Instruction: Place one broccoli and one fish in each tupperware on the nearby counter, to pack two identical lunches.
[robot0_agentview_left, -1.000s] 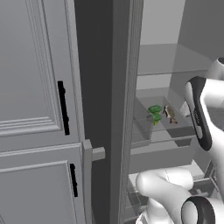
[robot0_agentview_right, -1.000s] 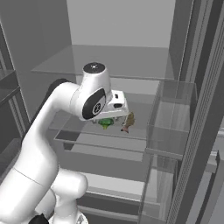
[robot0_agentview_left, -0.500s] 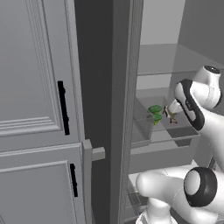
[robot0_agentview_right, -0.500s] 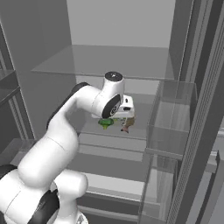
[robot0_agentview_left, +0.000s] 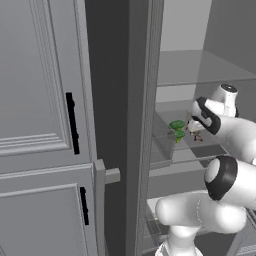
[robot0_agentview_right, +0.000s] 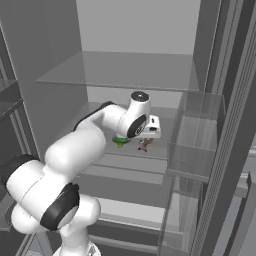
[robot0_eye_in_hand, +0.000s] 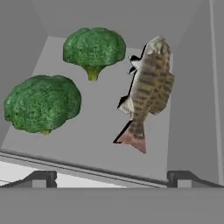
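Since the earlier frames, arm has reached further into the open fridge and the hand now sits above the shelf items rather than short of them. Gripper (robot0_eye_in_hand: 112, 177): jaws spread wide, nothing between them; its two dark fingertips (robot0_eye_in_hand: 40, 178) show at the bottom of the hand view, well apart. In the right base view the gripper (robot0_agentview_right: 148, 135) hangs just above the food; in the left base view it (robot0_agentview_left: 196, 125) sits just beside the greens. Broccoli, near floret (robot0_eye_in_hand: 42, 103): large, bright green, lying on the grey fridge shelf (robot0_eye_in_hand: 92, 135) toward the left of the hand view. Broccoli, far floret (robot0_eye_in_hand: 94, 48): smaller in view, pale stem pointing toward the camera, close beside the first but apart from it. Both appear as one green cluster in the base views (robot0_agentview_left: 176, 129) (robot0_agentview_right: 120, 141). Fish (robot0_eye_in_hand: 146, 89): brown-grey, banded, reddish tail nearest the camera, lying lengthwise to the right of both florets, untouched; also seen under the hand (robot0_agentview_right: 145, 145). Grey panelled door (robot0_agentview_left: 45, 130) with black bar handle (robot0_agentview_left: 72, 122) stands at left.
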